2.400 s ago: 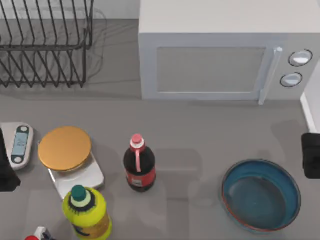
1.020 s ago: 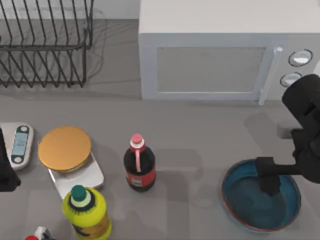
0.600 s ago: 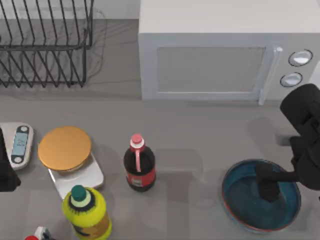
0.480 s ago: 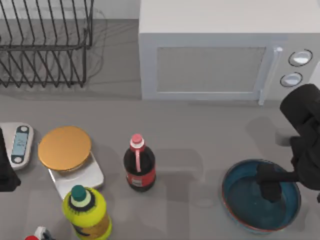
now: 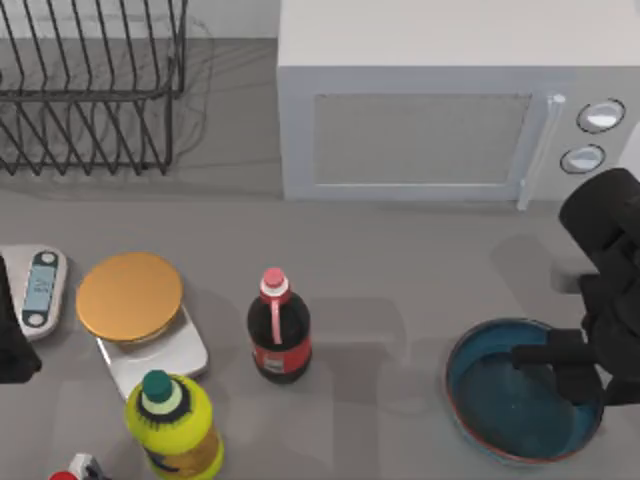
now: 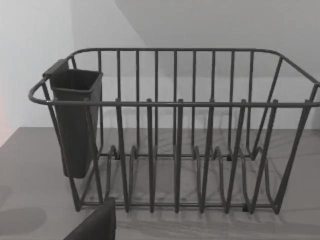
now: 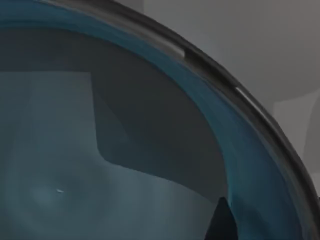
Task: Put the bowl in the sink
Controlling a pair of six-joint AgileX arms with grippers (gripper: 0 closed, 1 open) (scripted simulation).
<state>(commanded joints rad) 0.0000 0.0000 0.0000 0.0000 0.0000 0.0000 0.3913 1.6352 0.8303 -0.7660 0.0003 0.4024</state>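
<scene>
Count from your top view: one bowl (image 5: 505,405), one cola bottle (image 5: 278,330), one yellow bottle (image 5: 172,425), one golden-orange disc (image 5: 129,296) on a silver scale base (image 5: 165,358), one small grey scale (image 5: 36,287), one microwave (image 5: 440,120), one wire dish rack (image 5: 90,90), two arms

The bowl sits on the grey table (image 5: 400,270) at the lower right of the frame, blue inside, thin reddish rim. Your right gripper (image 5: 570,365) hangs over the bowl's right-hand part, black arm running up the right edge. You cannot tell from these frames whether its fingers are spread or closed on anything

Your left arm is parked at the left edge, just a dark block beside the small grey scale

Right wrist view gives you what the top does not: a close look into the bowl (image 7: 125,150), its blue wall curving to a dark rim, a shadow across the floor, one dark fingertip (image 7: 222,225) at the lower edge

Left wrist view gives you the dish rack (image 6: 175,150) side-on, upright bars and a dark cutlery cup (image 6: 75,120) hung on one end, which the top view does not make out

A red-capped item (image 5: 75,468) pokes in at the bottom left corner, too cropped to name
</scene>
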